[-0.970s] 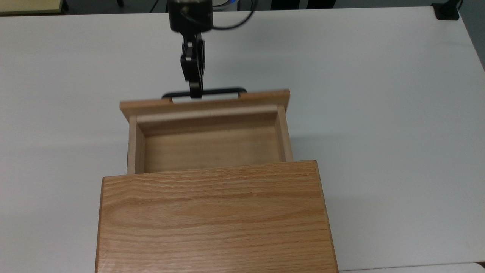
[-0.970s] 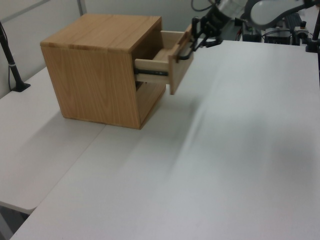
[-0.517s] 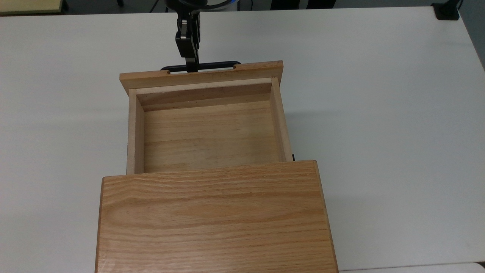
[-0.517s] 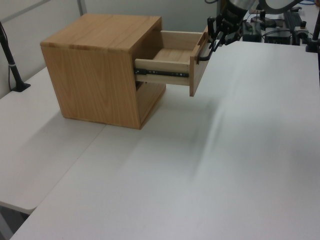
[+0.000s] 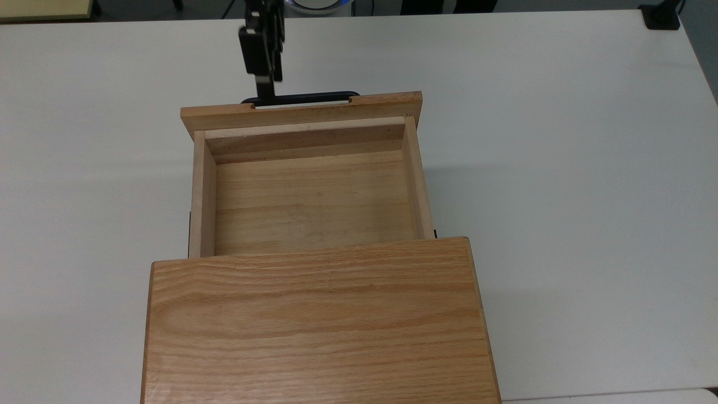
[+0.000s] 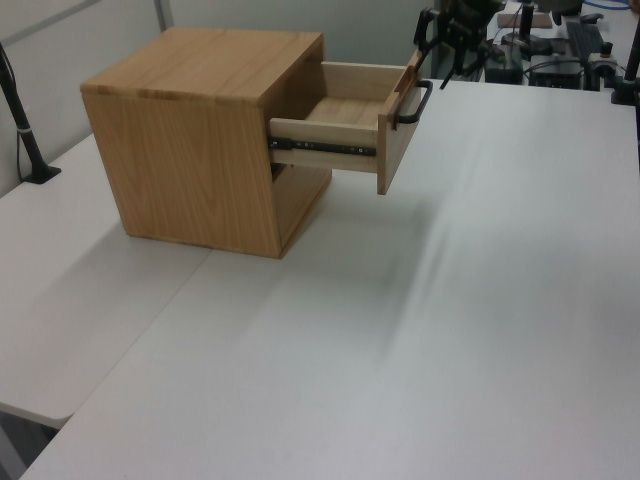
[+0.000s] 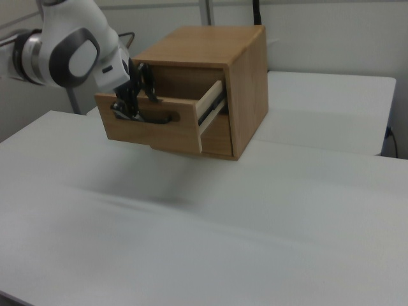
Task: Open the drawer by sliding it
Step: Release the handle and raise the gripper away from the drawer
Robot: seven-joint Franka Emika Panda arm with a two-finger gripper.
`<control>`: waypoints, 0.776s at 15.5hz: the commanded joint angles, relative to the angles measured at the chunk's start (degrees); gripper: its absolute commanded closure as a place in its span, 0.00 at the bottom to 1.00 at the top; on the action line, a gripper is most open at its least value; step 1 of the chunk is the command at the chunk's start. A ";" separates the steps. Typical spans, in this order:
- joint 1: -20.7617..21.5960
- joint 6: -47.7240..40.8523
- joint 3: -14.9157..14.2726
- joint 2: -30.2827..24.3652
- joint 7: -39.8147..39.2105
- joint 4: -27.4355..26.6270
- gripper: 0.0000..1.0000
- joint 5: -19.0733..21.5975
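**Drawer standing well out of its cabinet, end effector at the handle**

Drawer (image 5: 308,191) of light oak is sticking far out of the front of the cabinet (image 5: 317,322), its bare wooden floor lying open to the top view. Its wide front panel is facing away from the cabinet, toward the far edge of the white table (image 5: 561,168) in the top view. In the left view the drawer (image 6: 345,125) is hanging in the air above the table on a dark metal slide rail (image 6: 320,147) that is showing along its side. In the right view the drawer (image 7: 156,124) is jutting out toward the right view's left.

The black bar handle (image 5: 303,98) is running along the outside of the front panel. The end effector (image 5: 263,92) is reaching down to the handle near its end on the top view's left, with its black fingers pointing at the bar. In the right view the end effector (image 7: 127,105) is sitting against the front panel by the handle (image 7: 150,118), at the end of the white and grey arm (image 7: 70,51). The fingers are not closed around the bar; they are about half open, though I cannot tell from where I am standing whether they are still moving.

The cabinet is sitting squarely on the table, its broad grained top facing up.
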 commanded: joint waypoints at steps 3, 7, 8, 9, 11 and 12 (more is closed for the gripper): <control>-0.24 -15.99 -1.89 -1.29 -4.24 9.49 0.19 -0.78; -0.33 -24.35 -2.34 -1.11 -16.62 13.46 0.19 -1.39; -0.33 -26.72 -2.34 -0.33 -21.18 14.86 0.19 -1.57; -0.24 -29.53 -2.34 0.81 -25.23 16.70 0.19 -1.57; -0.24 -33.32 -2.25 2.40 -32.97 18.91 0.19 -1.57; -0.24 -34.12 -2.25 2.49 -36.57 19.09 0.19 -1.57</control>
